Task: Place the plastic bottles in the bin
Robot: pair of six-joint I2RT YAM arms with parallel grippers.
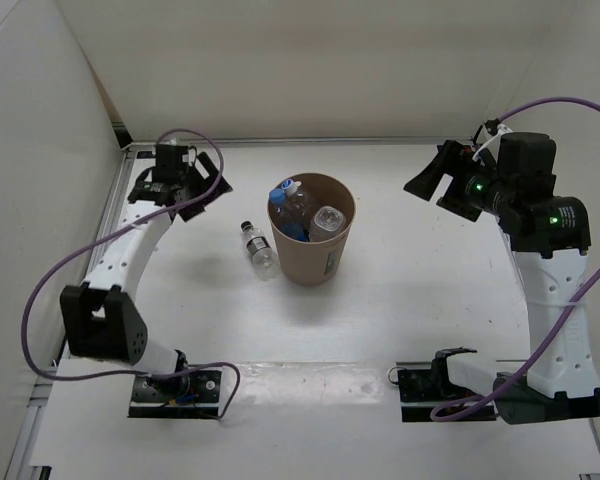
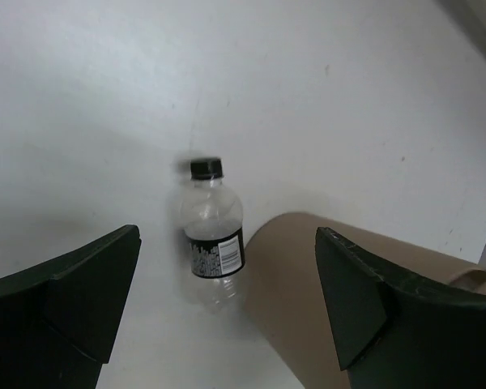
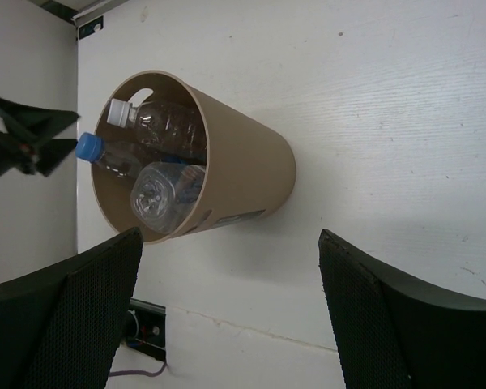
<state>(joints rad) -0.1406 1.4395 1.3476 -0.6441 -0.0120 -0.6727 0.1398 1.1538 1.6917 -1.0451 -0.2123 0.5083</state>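
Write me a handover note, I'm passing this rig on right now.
Tools: the left tool is open and empty, facing the black-capped bottle. The right tool is open and empty, on the other side of the bin.
Things: the bin stands upright mid-table.
Done: three bottles are inside, the blue-capped bottle, the white-capped bottle and a third bottle base-up.
Left: the black-capped bottle lies on the table beside the bin, on the left arm's side. It likely suits the left tool.
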